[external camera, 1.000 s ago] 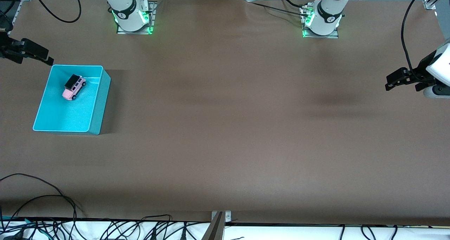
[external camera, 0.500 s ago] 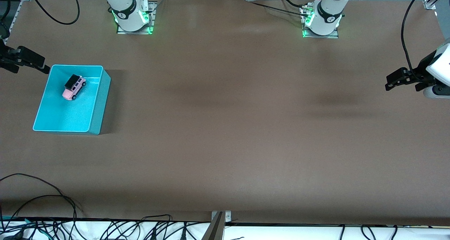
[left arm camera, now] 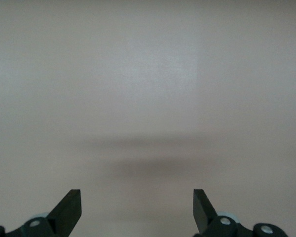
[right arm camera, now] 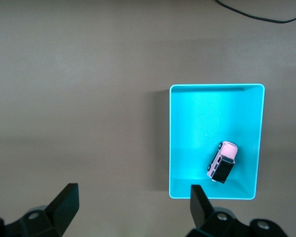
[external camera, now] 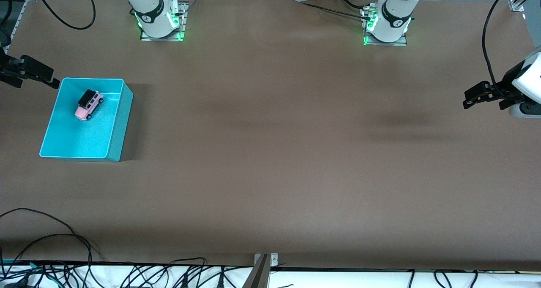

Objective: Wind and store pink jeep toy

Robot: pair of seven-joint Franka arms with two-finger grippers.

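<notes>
The pink jeep toy, light pink with a black roof, stands on its wheels inside the turquoise bin at the right arm's end of the table. It also shows in the right wrist view, near one wall of the bin. My right gripper is open and empty, up in the air beside the bin's corner. Its fingers stand wide apart. My left gripper is open and empty over bare table at the left arm's end, its fingers wide apart.
The brown table spreads wide between the two arms. Black cables lie along the edge nearest the front camera. A black cable lies on the table in the right wrist view.
My right gripper has barely moved. The jeep and bin have not moved. The left arm has stayed still.
</notes>
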